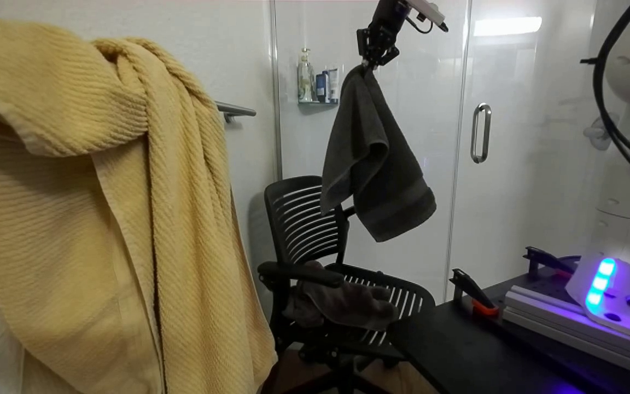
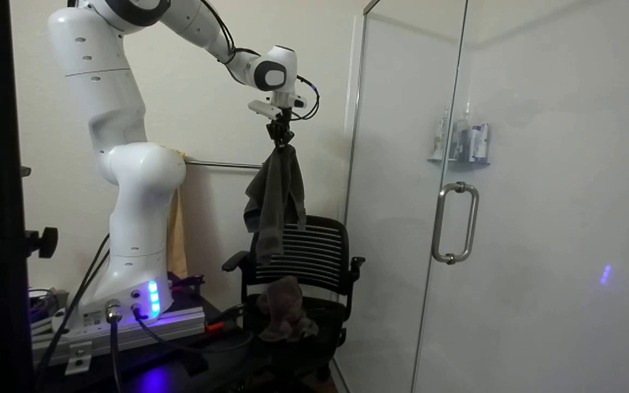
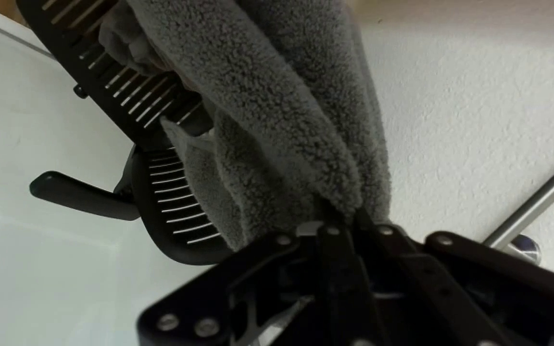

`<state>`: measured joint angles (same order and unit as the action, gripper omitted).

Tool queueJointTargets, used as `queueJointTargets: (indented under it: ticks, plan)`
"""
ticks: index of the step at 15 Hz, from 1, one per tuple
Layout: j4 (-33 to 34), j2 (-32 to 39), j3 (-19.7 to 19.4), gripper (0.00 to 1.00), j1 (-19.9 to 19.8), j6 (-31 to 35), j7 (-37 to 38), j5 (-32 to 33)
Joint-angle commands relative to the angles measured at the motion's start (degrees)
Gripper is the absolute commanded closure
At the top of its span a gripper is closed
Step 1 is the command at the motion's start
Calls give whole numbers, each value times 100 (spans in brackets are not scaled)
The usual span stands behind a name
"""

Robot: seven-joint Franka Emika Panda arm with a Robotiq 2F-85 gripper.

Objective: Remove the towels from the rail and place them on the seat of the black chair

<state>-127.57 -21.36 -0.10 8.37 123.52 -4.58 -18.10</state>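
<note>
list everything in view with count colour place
office chair: 1, black, by the shower glass
crumpled towel: 1, brownish grey, on the chair
hanging towel: 1, dark grey, under the pincer
bath towel: 1+, yellow, on the towel rail
towel rail: 1, silver, on the wall
shower glass: 2+ panes, clear, beside the chair
door handle: 1, silver, on the glass
toiletries: 3+, blue and pale, shelf behind glass
clamps: 2+, black with red/orange, on the table
table: 1, black, under the robot arm
post: 1, black, edge of an exterior view
cables: several, black, around the arm
robot arm: 1, white, on the table
pincer: 1, black, shut on the hanging towel
</note>
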Motion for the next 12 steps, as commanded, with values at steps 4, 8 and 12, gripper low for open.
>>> queueJointTargets:
  ticks: [4,8,12]
  plan:
    - [1003,1468,361,98,-270,688,233,1521]
    - [2107,2451,484,98,-199,505,760,2601]
    - [2736,2925,625,67,-39,81,695,2299]
